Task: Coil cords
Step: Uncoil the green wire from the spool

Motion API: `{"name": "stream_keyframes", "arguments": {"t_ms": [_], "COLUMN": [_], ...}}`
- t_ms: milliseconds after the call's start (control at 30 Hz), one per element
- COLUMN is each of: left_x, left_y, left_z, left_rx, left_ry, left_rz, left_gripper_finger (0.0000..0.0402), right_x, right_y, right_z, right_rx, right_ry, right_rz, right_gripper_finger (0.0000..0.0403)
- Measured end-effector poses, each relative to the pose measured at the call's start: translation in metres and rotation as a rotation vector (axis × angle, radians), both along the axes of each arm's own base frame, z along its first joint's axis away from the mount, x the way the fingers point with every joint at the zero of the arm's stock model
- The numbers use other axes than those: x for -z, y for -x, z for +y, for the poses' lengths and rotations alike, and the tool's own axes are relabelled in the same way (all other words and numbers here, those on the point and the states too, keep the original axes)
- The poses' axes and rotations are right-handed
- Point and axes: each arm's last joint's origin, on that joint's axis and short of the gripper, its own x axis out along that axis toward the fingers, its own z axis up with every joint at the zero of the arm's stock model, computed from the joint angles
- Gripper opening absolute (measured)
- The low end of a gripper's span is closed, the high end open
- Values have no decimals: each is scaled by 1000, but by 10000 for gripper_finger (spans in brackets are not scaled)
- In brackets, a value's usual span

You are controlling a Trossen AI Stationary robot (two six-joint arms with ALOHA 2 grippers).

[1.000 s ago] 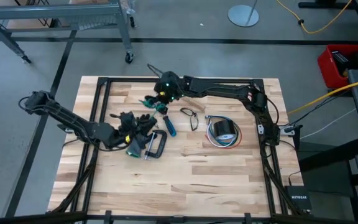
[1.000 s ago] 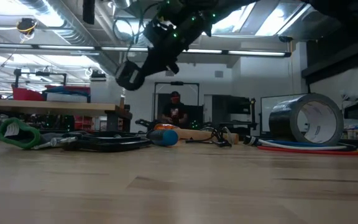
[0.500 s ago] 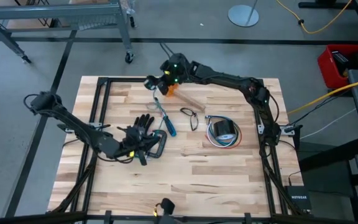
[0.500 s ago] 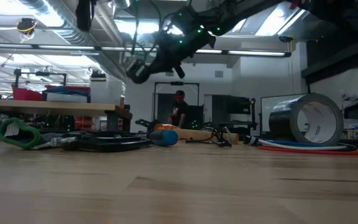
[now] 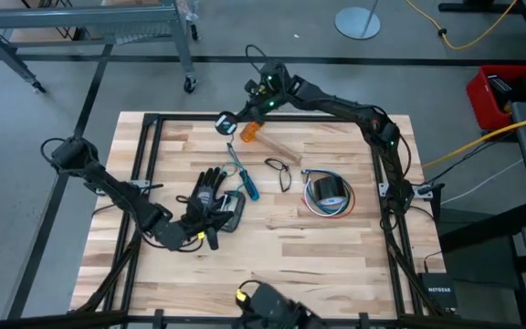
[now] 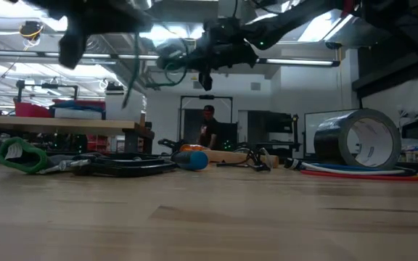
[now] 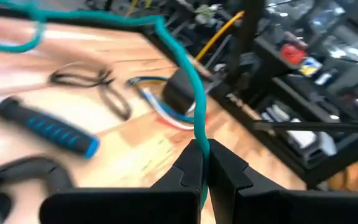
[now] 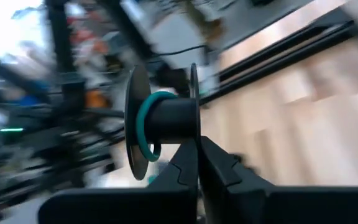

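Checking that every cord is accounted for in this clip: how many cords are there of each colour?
Teal cord, partly wound on the spool: 1
Black cord: 1
Red, white and blue wire bundle: 1
Total: 3

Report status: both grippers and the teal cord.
Left gripper shut on teal cord. Right gripper shut on spool, cord wound once around it. Nothing blocking.

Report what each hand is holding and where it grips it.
The left hand pinches the teal cord along its length. The right hand grips a black spool by one flange edge, teal cord wound on it.
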Motion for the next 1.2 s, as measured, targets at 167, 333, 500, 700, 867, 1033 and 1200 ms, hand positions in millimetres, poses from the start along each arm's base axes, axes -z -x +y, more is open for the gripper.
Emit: {"name": "stream_keyframes", "arguments": {"t_ms": [167,333,500,700,867,1033,1200], "left_x": [14,25,34,42,45,46,44], "left_y": [10,19,28,38,44,54,60], "left_z": [1,5,11,21,32,49,65], "left_rx": [-69,-119,-173,-237,-322,-472,-596], "left_ry": [10,20,24,17,4,1,32], "left_rz": [68,126,182,243,261,206,154], "left_gripper_finger": [0,0,0,0,0,0,0], "right_x": [-2,-4,-5,-6,2,12,24], "right_y": [11,18,23,25,27,32,36], "right_z": [-9,-12,-12,-10,-7,1,12], "right_rx": [-144,-265,-396,-453,-444,-445,-371], "right_ry": [-139,-225,-285,-338,-402,-430,-357], "right_rz": [-18,-31,-55,-44,9,34,109], "right_gripper_finger": [1,1,1,1,1,1,1]}}
